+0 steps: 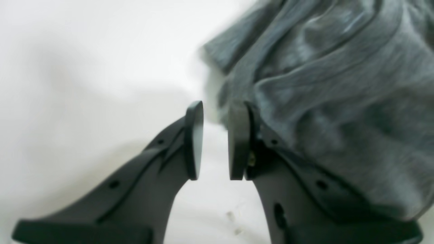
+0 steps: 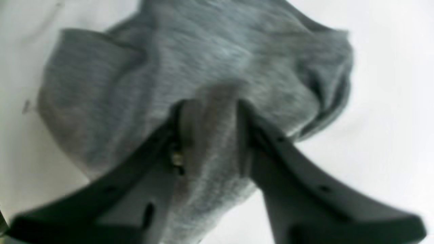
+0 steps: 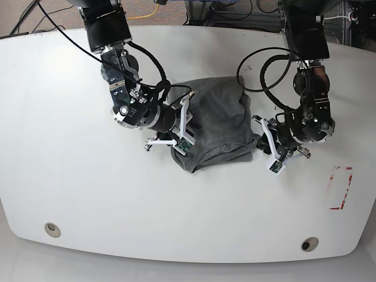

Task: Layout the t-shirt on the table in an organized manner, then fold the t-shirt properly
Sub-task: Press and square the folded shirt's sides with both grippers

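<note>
The dark grey t-shirt point(image 3: 218, 120) lies bunched in a wrinkled heap at the middle of the white table point(image 3: 76, 176). In the base view my right gripper point(image 3: 183, 126) is at the heap's left edge. The right wrist view shows that gripper point(image 2: 210, 115) open above the t-shirt point(image 2: 210, 61), with cloth visible through the gap between its fingers. My left gripper point(image 3: 260, 136) sits at the heap's right edge. In the left wrist view the left gripper point(image 1: 215, 139) stands narrowly open with only table between its pads, and the t-shirt point(image 1: 339, 84) lies just beyond its right finger.
A red tape rectangle point(image 3: 341, 188) marks the table's right side. Two round grommet holes point(image 3: 52, 228) point(image 3: 309, 243) sit near the front edge. Cables and equipment crowd the floor behind the table's back edge.
</note>
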Available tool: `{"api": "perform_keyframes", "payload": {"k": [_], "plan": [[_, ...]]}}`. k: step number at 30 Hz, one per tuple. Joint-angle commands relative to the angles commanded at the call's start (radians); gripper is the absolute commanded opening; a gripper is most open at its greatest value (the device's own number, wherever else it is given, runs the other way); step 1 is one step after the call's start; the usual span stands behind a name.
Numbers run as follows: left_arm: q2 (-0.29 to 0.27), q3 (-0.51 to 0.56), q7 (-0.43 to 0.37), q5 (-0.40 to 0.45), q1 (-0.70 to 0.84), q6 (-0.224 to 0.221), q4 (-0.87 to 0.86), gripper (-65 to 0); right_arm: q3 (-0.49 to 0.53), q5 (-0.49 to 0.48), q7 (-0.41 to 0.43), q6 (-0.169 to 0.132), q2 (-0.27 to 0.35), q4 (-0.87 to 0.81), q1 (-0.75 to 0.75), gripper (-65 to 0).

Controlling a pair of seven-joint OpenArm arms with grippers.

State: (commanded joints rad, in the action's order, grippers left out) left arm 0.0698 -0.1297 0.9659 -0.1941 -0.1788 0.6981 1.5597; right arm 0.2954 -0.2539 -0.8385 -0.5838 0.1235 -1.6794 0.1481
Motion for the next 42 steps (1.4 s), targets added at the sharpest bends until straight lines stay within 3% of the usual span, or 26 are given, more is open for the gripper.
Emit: {"api": "perform_keyframes", "payload": {"k": [5,9,16,20,27,32,42], "plan": [[-0.092,0.023,0.021,0.0,0.052,0.0,0.038,-54.2,0.0,0.0,0.061,0.0,0.015,0.092,0.002,-56.9],[-0.11,0.078,0.009,0.0,0.091,0.0,0.028,-54.2,0.0,-0.006,0.129,-0.002,0.031,0.155,-0.005,-56.9],[-0.083,0.097,-0.104,0.002,0.101,0.0,-0.146,-54.2,0.0,0.0,0.158,-0.006,0.032,0.21,-0.006,-56.9],[-0.034,0.097,-0.149,0.002,0.092,0.0,-0.206,-54.2,0.0,0.0,0.16,-0.041,0.032,0.21,-0.006,-56.9],[-0.005,0.095,-0.124,-0.002,0.094,0.0,-0.126,-54.2,0.0,0.0,0.16,-0.041,0.032,0.21,-0.006,-56.9],[-0.005,0.086,-0.035,-0.002,0.094,0.0,0.048,-54.2,0.0,0.002,0.16,-0.041,0.032,0.21,-0.005,-56.9],[-0.003,-0.091,-0.006,0.002,0.008,0.0,0.035,-53.9,0.0,0.002,0.16,-0.041,0.032,0.207,-0.003,-56.9]]}}
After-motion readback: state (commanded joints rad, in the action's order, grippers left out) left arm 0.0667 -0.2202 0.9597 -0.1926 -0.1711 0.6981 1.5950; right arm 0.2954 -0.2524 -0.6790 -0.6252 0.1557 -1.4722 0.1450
